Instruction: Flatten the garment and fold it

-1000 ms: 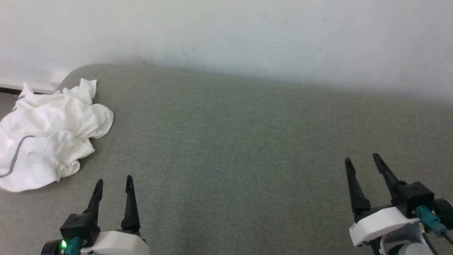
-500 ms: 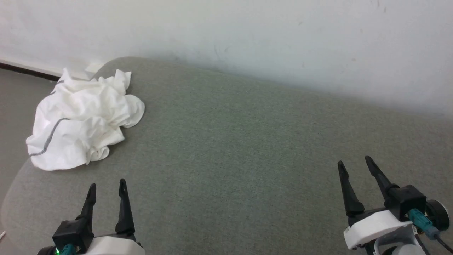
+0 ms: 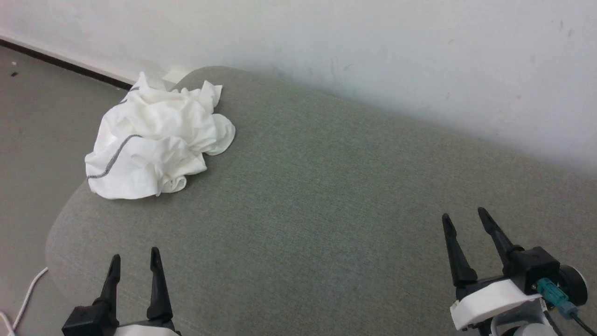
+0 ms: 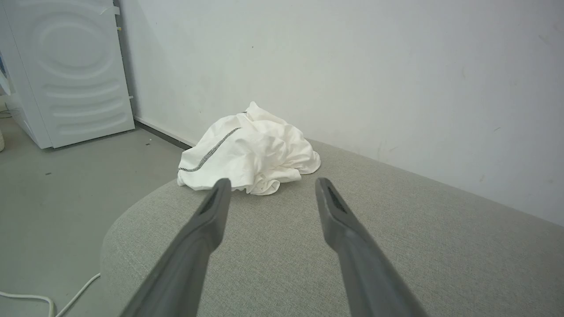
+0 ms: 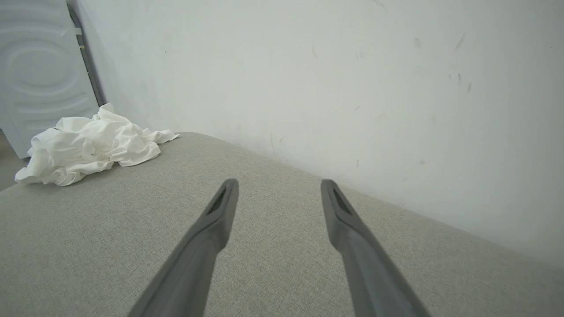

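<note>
The white garment (image 3: 158, 140) lies crumpled in a heap at the far left end of the grey-green cushion (image 3: 336, 196), a dark stitched seam running across its left side. The heap (image 4: 251, 154) sits straight ahead in the left wrist view, and the same garment (image 5: 88, 147) lies far left in the right wrist view. My left gripper (image 3: 134, 256) hovers open near the cushion's front left, well short of the heap. At the lower right my right gripper (image 3: 462, 215) is open too, far from the cloth. Both hold nothing.
A white wall (image 3: 373, 56) runs behind the cushion. Grey floor (image 3: 32, 130) lies to the left, with a white cable (image 3: 28, 294) near the cushion's rounded corner. A white appliance (image 4: 66, 70) stands on the floor at the far left.
The head camera has swung left, so the garment and the cushion's rounded end now sit further right in view. Both grippers stay open and have moved along level.
</note>
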Controlling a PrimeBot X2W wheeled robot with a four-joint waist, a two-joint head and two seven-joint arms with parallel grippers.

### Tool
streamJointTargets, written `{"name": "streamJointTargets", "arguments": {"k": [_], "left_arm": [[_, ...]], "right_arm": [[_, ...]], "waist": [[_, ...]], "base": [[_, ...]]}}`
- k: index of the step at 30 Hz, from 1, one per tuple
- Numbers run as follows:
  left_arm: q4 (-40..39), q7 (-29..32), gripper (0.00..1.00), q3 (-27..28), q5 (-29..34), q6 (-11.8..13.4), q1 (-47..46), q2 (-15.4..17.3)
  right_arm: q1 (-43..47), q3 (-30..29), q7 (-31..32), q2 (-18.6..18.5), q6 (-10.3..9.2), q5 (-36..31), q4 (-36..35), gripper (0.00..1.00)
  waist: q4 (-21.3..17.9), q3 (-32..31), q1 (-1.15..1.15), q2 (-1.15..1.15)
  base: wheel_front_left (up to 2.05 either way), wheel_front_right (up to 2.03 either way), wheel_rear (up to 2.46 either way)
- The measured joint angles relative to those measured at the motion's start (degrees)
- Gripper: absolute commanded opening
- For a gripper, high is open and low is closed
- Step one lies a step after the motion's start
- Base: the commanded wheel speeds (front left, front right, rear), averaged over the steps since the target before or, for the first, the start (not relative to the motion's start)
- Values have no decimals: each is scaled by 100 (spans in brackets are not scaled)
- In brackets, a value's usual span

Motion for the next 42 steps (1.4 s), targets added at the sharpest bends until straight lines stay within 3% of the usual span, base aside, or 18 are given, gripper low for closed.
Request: {"name": "streamJointTargets", "arguments": {"k": [28,42], "left_arm": [[-121,-349,100,107,-339,57,212,0],[-114,-350,100,114,-334,57,214,-1]], "right_arm": [[-54,10,-328,2,0,43,197,100],[-60,2,-338,5,0,43,213,100]], "waist": [[725,-31,0,0],[700,-24,0,0]], "base": [[0,0,0],[0,0,0]]}}
